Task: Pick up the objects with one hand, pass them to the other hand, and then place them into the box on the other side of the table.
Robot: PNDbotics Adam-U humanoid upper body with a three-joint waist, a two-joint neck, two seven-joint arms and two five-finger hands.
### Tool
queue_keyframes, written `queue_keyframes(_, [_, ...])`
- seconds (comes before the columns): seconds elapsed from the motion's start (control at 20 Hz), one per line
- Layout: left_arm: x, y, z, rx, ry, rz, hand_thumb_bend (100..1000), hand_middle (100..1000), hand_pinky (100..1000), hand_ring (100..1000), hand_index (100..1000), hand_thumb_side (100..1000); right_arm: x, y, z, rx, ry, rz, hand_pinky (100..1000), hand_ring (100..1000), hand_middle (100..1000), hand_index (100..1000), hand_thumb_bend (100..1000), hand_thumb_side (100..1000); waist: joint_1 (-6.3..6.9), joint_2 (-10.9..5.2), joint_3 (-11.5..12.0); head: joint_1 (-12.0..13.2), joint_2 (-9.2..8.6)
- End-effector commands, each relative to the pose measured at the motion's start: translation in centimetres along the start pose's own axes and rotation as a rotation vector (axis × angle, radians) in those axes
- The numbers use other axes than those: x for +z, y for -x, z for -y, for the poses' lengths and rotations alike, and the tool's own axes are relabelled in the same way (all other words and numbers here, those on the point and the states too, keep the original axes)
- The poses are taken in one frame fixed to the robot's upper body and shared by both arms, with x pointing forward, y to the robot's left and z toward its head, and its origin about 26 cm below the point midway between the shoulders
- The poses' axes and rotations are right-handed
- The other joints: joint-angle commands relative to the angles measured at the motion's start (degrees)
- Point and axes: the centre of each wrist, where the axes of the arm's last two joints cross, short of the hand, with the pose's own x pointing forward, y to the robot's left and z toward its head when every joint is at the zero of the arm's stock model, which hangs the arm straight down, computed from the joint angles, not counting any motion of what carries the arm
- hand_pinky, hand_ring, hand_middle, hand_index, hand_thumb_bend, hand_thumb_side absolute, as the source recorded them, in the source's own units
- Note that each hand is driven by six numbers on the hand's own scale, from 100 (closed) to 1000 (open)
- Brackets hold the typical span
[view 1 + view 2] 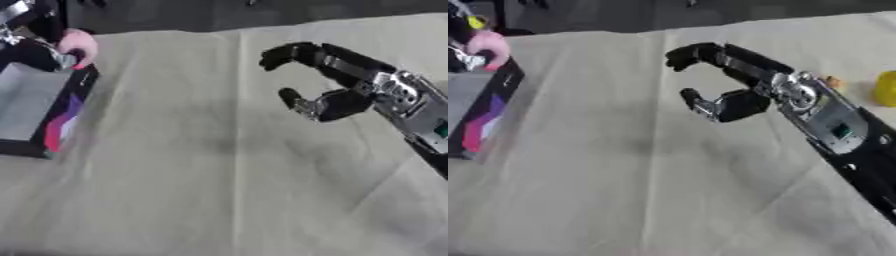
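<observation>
My left hand (33, 47) shows at the upper left, fingers curled on a pink soft object (77, 42). It holds the object over the far edge of the box (72, 105), which has a grey inside and black sides with a purple and red pattern. My right hand (765, 90) hovers above the middle of the cloth-covered table (201, 175). Its fingers and thumb are apart, gently curved, with nothing between them.
A yellow object (885, 88) and a small orange thing (831, 81) lie on the cloth at the right edge, behind my right forearm. The table's dark far edge runs along the top.
</observation>
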Motion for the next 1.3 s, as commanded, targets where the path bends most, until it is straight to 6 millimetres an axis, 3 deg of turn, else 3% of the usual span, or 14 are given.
queue_keyframes(0.05, [0.4, 2.2, -1.9, -0.016, -0.061, -0.074, 341, 424, 727, 545, 409, 100, 0.1, -0.7, 1.0, 0.042, 0.003, 0.018, 983, 852, 833, 923, 100, 441, -0.72, -0.32, 0.0, 0.9, -0.13])
queue_keyframes(0.85, [-1.2, 6.9, -0.7, -0.005, -0.103, -0.263, 339, 427, 728, 551, 414, 100, -0.2, -1.4, 0.5, 0.068, 0.001, 0.064, 977, 852, 829, 918, 100, 427, -3.04, 0.47, -0.6, 3.7, -0.13])
queue_keyframes(1.3, [-2.0, 8.6, 0.5, -0.067, -0.1, -0.348, 408, 440, 742, 581, 434, 100, -0.2, -1.4, 0.2, 0.074, 0.009, 0.068, 976, 852, 829, 917, 100, 443, -3.72, 0.8, -0.9, 5.0, -0.13])
